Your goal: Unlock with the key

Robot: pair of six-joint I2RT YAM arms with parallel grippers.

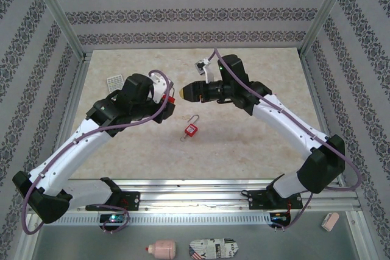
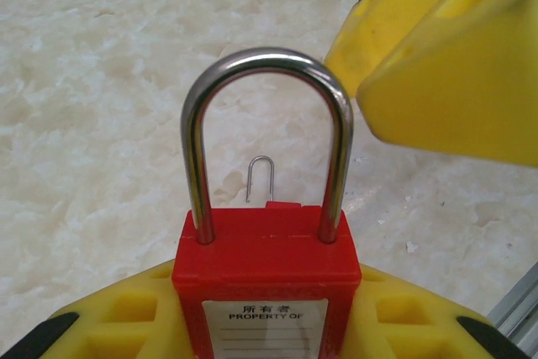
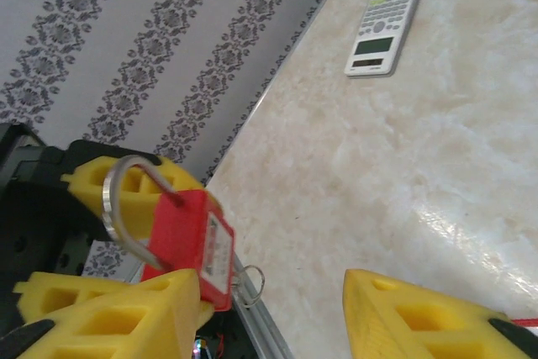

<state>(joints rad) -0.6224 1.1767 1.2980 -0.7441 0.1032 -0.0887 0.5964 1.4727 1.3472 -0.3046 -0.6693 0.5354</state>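
My left gripper [image 2: 267,313] is shut on the body of a red padlock [image 2: 267,271] that has a steel shackle and a white label. In the top view this gripper [image 1: 169,97] holds the padlock [image 1: 172,97] above the middle of the table. The yellow fingers [image 2: 445,56] of the right gripper hang just beside the shackle. My right gripper [image 3: 273,296] is open, its fingers wide apart. A small key ring [image 3: 252,279] hangs at the padlock's [image 3: 189,245] lower end, near the right gripper's left finger [image 3: 109,317]. The key itself is hidden. The two grippers nearly meet, the right gripper [image 1: 184,92] facing the left one.
A second red padlock [image 1: 192,129] lies on the marble tabletop just in front of the grippers. A white calculator [image 1: 114,82] lies at the far left, also seen as a calculator [image 3: 387,23] from the right wrist. Patterned walls and metal posts enclose the table.
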